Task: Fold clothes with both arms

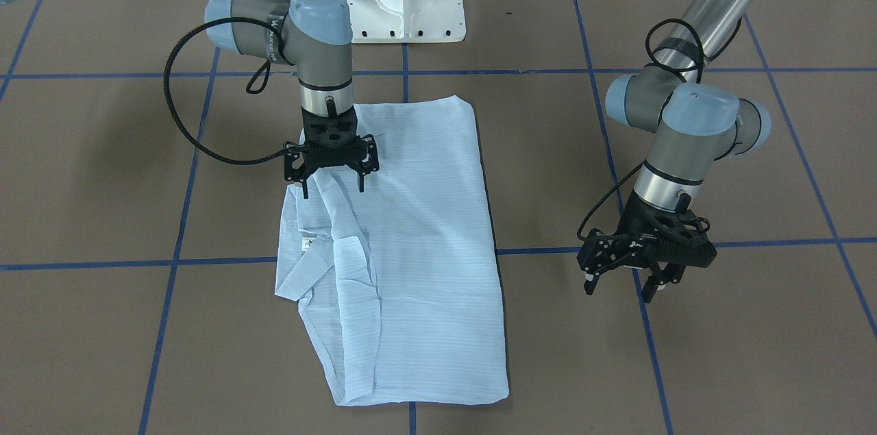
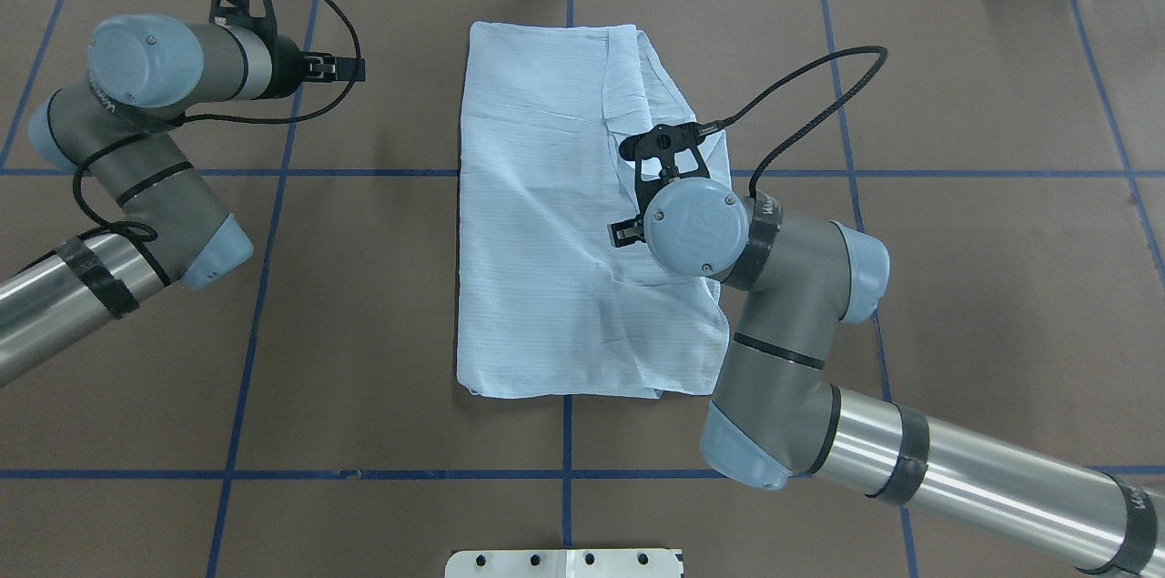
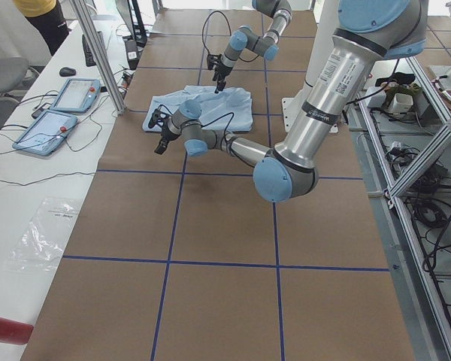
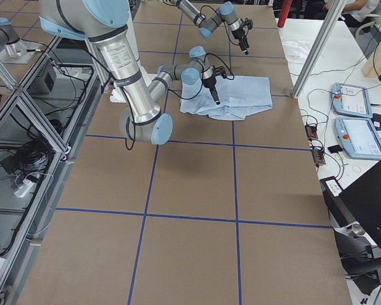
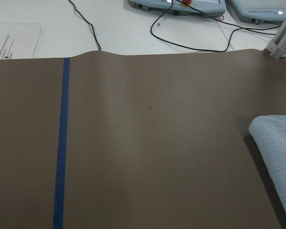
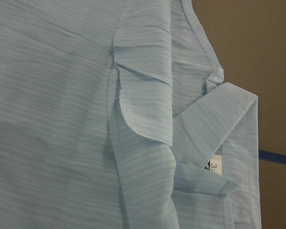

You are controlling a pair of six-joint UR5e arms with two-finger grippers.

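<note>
Shirt [image 1: 418, 229], pale blue, folded into a rough rectangle at the middle of the desk [image 1: 103, 181], collar and label along one long side, right arm [image 1: 318, 58] over that side, jaws apart, left arm [image 1: 685, 133] over bare desk well aside, jaws apart.

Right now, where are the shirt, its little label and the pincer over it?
shirt [image 1: 425, 216]: front-facing view, smooth middle of the cloth.
label [image 6: 216, 165]: right wrist view, the small white tag.
right pincer [image 1: 333, 190]: front-facing view, midway between its fingertips.
</note>
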